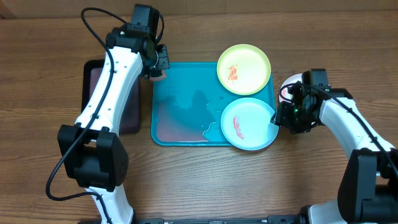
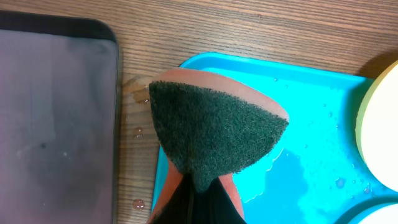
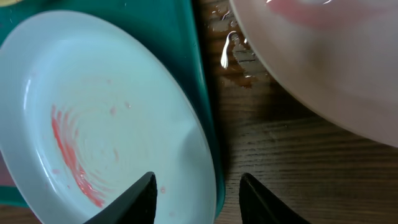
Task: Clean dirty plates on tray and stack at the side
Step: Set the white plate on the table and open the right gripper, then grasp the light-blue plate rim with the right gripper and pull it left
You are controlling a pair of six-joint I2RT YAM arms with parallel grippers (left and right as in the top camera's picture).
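Note:
The turquoise tray (image 1: 180, 106) lies mid-table, wet. On its right side are a yellow-green plate (image 1: 244, 68) and a pale mint plate (image 1: 249, 123), both with red smears. A white plate (image 1: 287, 86) lies on the table right of the tray, partly under my right arm. My left gripper (image 1: 158, 67) is shut on an orange sponge with a green scouring face (image 2: 211, 130), over the tray's far left corner (image 2: 311, 124). My right gripper (image 3: 198, 193) is open, one finger over the mint plate (image 3: 106, 118), the other over the table, straddling its rim.
A smaller black tray (image 1: 93, 93) lies left of the turquoise one, partly under my left arm; it also shows in the left wrist view (image 2: 56, 112). Water drops and a puddle lie on the wood beside the white plate (image 3: 323, 56).

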